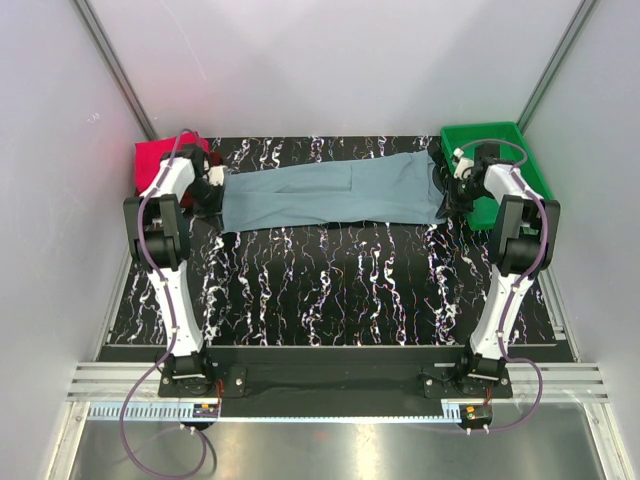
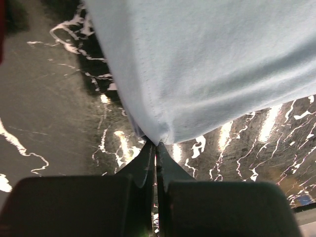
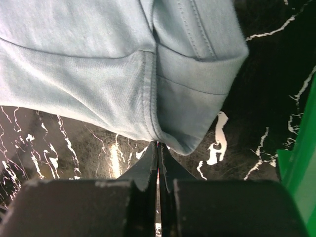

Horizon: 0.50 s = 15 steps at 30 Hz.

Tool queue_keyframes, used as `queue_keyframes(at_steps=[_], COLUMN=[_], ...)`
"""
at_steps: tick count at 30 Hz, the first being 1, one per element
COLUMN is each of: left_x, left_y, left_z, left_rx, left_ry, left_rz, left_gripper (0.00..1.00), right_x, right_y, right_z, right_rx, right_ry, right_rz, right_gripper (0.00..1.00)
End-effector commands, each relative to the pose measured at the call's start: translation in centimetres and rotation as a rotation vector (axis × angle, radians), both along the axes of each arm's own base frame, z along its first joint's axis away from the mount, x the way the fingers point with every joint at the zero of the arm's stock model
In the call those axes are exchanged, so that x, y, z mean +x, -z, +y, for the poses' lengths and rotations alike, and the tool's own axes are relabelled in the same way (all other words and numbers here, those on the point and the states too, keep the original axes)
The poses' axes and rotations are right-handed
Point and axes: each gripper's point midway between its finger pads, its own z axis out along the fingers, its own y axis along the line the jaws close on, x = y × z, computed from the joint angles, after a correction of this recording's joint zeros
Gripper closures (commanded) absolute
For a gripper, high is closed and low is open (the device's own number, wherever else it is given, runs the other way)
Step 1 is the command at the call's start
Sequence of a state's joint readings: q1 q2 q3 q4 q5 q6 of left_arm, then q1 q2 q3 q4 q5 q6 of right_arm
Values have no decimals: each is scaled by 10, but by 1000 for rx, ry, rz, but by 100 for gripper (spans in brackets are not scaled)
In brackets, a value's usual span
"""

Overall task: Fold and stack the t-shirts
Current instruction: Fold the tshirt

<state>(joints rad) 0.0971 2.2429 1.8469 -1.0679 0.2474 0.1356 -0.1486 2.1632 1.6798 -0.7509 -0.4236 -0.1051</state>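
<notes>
grey-blue tee in l gripper, r gripper

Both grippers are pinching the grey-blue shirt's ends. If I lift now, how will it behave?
Likely floppy: the grey-blue shirt lies flat and creased, so its middle should sag. Probably light. The left gripper and right gripper pinch only its edges, so it might slip out if tugged.

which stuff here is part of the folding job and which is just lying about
Job: grey-blue t-shirt, pinched by left hand and right hand; red folded shirt.
Lying about: green tray.
</notes>
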Motion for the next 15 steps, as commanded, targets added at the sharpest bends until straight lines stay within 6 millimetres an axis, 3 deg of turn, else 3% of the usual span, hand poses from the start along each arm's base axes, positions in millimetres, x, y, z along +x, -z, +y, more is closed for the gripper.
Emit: queue_keyframes(at_steps=[1, 4, 6, 8, 15], left_x=[6, 7, 7, 8, 6], left_y=[-11, -13, -14, -14, -14], left_z=[6, 7, 5, 6, 7], left_rx=[-25, -25, -29, -28, -20], left_ry=[0, -2, -4, -4, -4], left_rz=[-39, -43, -47, -48, -44], left_gripper=[100, 100, 100, 100, 100], right_x=[10, 12, 13, 15, 22], right_y=[-15, -18, -24, -26, -23], right_z=[-12, -17, -18, -17, -7], right_rx=[-16, -31, -32, -24, 37], right_ry=[1, 15, 6, 3, -17], right_rz=[-53, -58, -72, -81, -90], right_gripper=[100, 93, 71, 59, 54])
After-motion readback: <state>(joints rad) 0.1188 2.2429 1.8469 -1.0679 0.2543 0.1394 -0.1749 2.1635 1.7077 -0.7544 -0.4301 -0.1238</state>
